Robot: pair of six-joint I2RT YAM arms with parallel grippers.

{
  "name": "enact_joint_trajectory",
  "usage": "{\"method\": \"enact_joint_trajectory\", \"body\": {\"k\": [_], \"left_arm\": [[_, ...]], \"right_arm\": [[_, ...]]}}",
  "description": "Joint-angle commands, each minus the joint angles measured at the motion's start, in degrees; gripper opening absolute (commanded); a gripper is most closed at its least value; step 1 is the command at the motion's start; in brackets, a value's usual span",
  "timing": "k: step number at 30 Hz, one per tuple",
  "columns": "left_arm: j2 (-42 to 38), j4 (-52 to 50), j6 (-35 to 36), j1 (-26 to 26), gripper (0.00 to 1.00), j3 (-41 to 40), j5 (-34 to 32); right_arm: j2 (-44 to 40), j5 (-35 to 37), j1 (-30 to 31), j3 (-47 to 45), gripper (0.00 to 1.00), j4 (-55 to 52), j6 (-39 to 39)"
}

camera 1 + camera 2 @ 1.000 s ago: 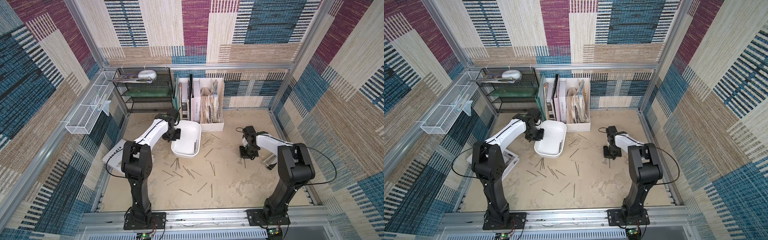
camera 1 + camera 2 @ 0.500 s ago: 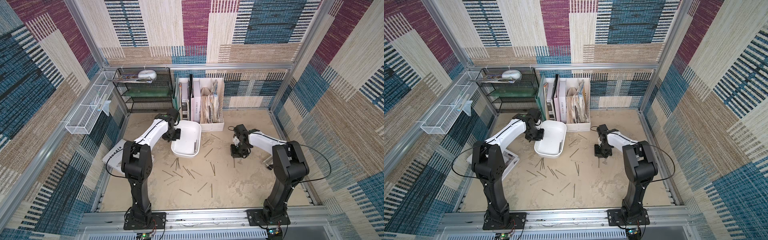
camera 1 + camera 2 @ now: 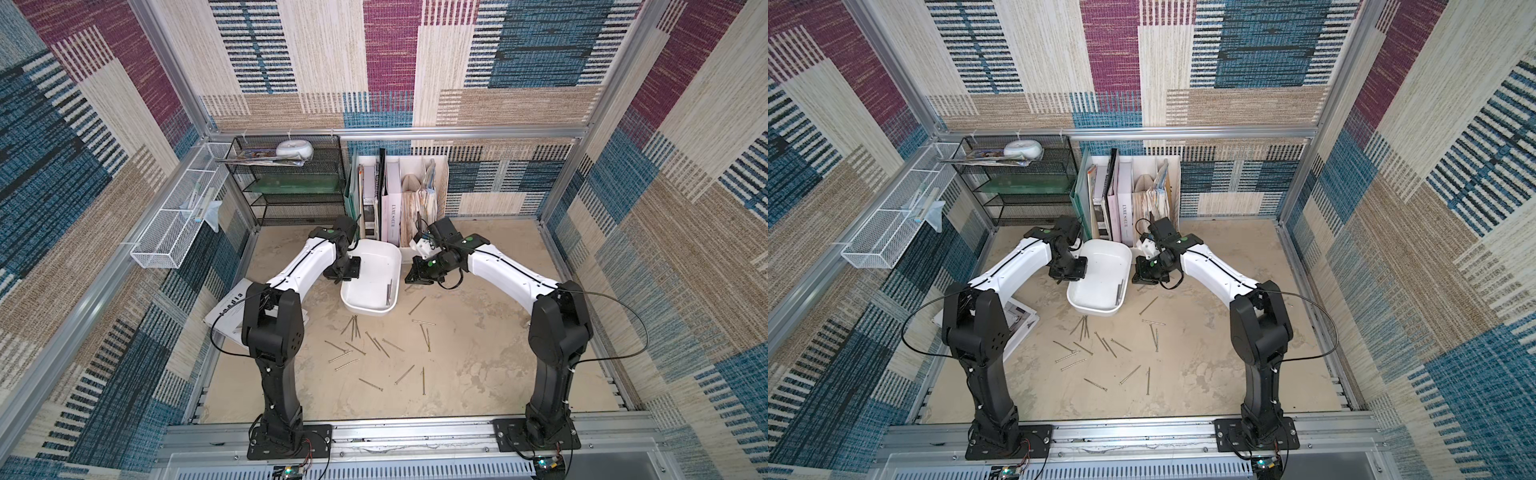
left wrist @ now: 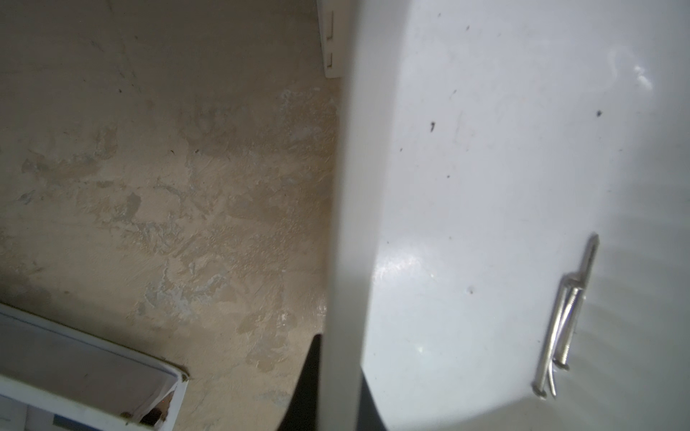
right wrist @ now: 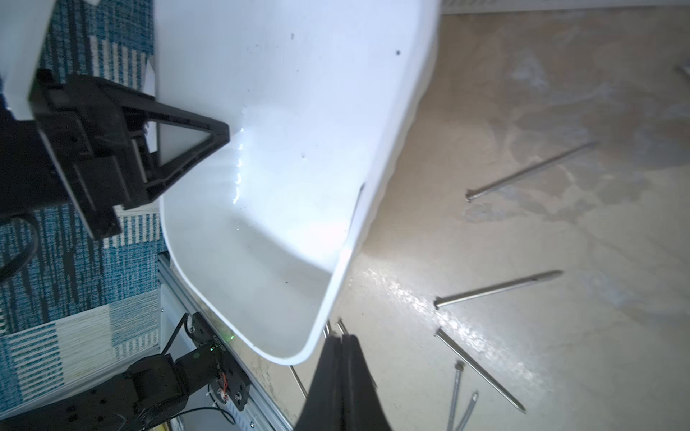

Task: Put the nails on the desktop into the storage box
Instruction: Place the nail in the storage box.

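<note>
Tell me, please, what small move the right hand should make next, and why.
Probably ease the right hand across the storage box rim before opening: it is shut just outside that rim, the left hand holds the box, and nails already lie inside. I cannot see what it holds.

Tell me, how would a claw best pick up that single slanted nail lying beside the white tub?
Grip the nail mid-shaft, coming straight down with jaws across its length. It lies flat on the desktop, long and thin, nothing touching it, so the middle is free and probably balances best.
</note>
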Motion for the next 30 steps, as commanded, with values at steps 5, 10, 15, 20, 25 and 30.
{"method": "enact_joint_trajectory", "body": {"k": [5,10,15,20,25,30], "left_arm": [[-0.4,-1.1,1.2,-0.1,0.0,1.7,-5.1],[-0.5,-1.4,1.7,-0.4,0.0,1.9,-6.8],[-0.8,-1.7,1.9,-0.9,0.0,2.1,-7.6],[-0.9,-2.1,3.0,-1.8,0.0,2.2,-11.1],[-1.8,-2.2,3.3,-1.8,0.0,2.2,-14.3],[-2.8,-2.1,3.0,-2.0,0.0,2.1,-17.0]], "right_arm": [[6.5,-10.3,1.8,8.5,0.0,5.7,3.7],[6.3,-9.8,1.5,10.3,0.0,3.1,2.0],[10.1,-13.2,1.4,10.8,0.0,3.8,1.3],[10.4,-13.5,1.3,9.1,0.0,8.9,2.9],[0.2,-9.0,0.5,-4.2,0.17,16.8,5.9],[-9.5,0.3,0.1,-18.4,0.32,15.5,4.5]]}}
